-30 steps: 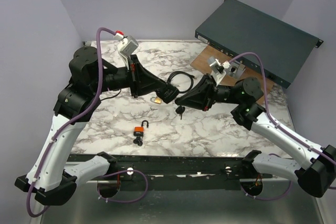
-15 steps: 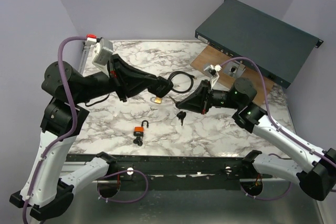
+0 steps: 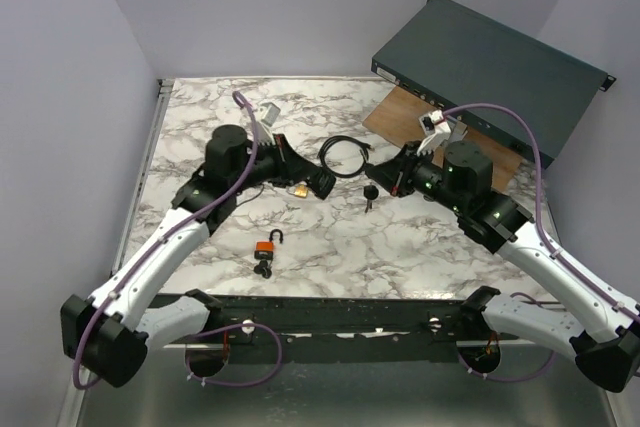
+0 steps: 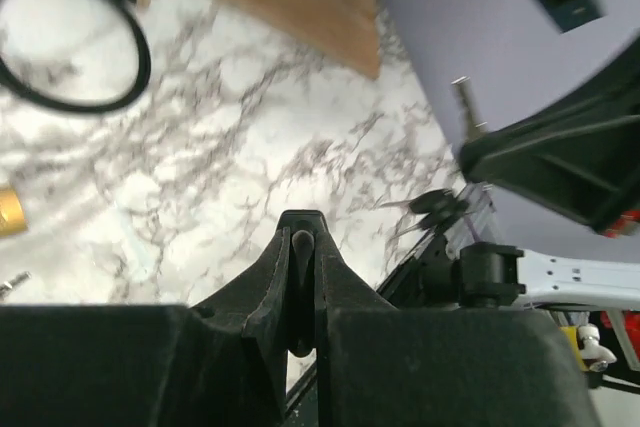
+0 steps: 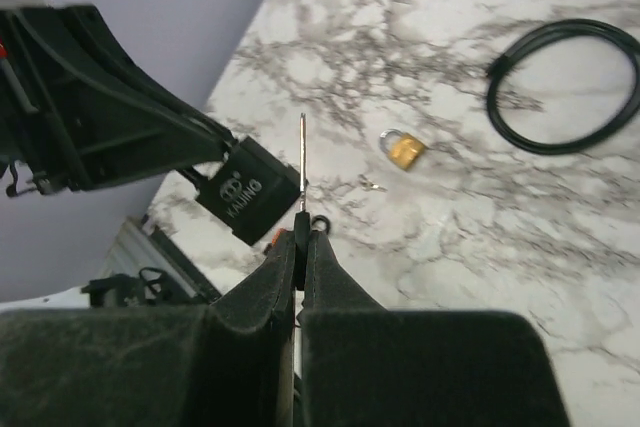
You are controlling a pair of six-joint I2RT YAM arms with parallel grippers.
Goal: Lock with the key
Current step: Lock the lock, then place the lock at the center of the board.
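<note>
My left gripper (image 3: 322, 183) is shut on the shackle of a black padlock (image 5: 248, 190), which hangs above the marble table (image 3: 200, 127). In the left wrist view the shackle shows as a dark bar between the fingertips (image 4: 302, 222). My right gripper (image 5: 302, 232) is shut on a key (image 5: 302, 162). Its thin blade points forward and passes just right of the padlock body. In the top view the right gripper (image 3: 385, 183) sits a short way right of the left one. Spare keys (image 3: 370, 194) dangle under it.
On the table lie a small brass padlock (image 3: 298, 189), an orange padlock (image 3: 266, 247) with its shackle open, and a coiled black cable (image 3: 345, 155). A wooden board (image 3: 400, 112) and a dark rack unit (image 3: 490, 72) stand at the back right.
The left arm has folded down low while its gripper stayed near the table's middle with the padlock. The right gripper has drawn back to the right with the key.
</note>
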